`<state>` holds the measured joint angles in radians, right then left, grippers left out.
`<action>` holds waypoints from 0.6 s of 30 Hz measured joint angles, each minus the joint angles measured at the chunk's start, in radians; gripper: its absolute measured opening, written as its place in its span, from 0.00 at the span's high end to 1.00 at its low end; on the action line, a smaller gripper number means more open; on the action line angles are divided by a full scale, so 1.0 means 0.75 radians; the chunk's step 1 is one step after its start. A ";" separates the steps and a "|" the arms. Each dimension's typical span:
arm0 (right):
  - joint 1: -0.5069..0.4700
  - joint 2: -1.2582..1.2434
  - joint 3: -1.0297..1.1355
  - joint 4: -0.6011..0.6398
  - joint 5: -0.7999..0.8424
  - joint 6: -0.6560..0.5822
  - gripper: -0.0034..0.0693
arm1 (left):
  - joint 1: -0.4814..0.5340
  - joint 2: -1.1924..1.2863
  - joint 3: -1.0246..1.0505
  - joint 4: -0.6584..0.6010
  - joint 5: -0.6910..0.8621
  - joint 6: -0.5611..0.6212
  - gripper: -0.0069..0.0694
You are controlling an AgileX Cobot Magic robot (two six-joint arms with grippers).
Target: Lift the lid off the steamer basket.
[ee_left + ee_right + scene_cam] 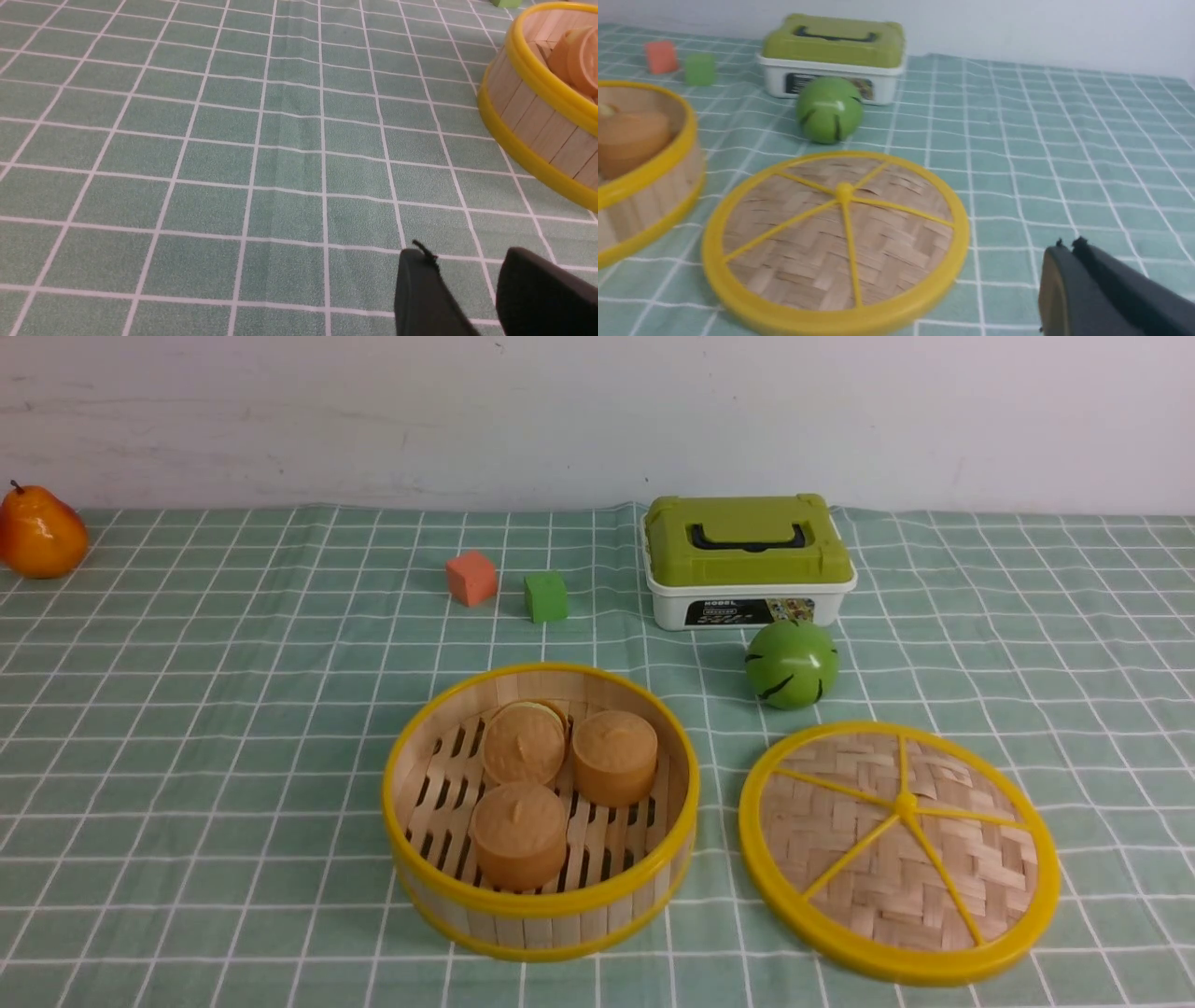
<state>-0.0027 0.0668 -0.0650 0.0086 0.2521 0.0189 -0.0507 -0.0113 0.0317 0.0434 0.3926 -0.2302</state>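
The right hand (1068,247) is hanging shut and empty, the left hand (467,255) is hanging partly open, holding nothing, and the lid (840,859) is lying flat beside the basket (540,903), so both should be leaving it alone.

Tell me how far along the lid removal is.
Done: the lid lies on the tablecloth to the right of the steamer basket, apart from it, and the basket stands open with three buns in view.
In hand: nothing; the left gripper is open and empty, the right gripper shut on nothing.
Left: nothing that I can see; the job looks complete.
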 joint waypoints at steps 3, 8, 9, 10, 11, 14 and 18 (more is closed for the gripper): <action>-0.084 -0.088 0.078 -0.055 0.002 0.065 0.98 | 0.000 0.000 0.000 0.000 0.000 0.000 0.60; -0.104 -0.103 0.121 -0.071 0.036 0.139 0.98 | 0.000 0.000 0.000 0.000 0.000 0.000 0.60; -0.100 -0.103 0.122 -0.074 0.058 0.149 0.98 | 0.000 0.000 0.000 0.000 0.000 0.000 0.60; -0.094 -0.103 0.122 -0.078 0.075 0.155 0.98 | 0.000 0.000 0.000 0.000 0.000 0.000 0.60; -0.086 -0.103 0.122 -0.081 0.095 0.162 0.98 | 0.000 0.000 0.000 0.000 0.000 0.000 0.60; -0.055 -0.103 0.121 -0.086 0.127 0.164 0.98 | 0.000 0.000 0.000 0.000 0.000 0.000 0.60; -0.023 -0.103 0.117 -0.086 0.154 0.167 0.98 | 0.000 0.000 0.000 0.000 0.000 0.000 0.60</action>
<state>-0.0198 -0.0102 0.0225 -0.0559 0.3674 0.1444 -0.0507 -0.0113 0.0317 0.0434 0.3926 -0.2302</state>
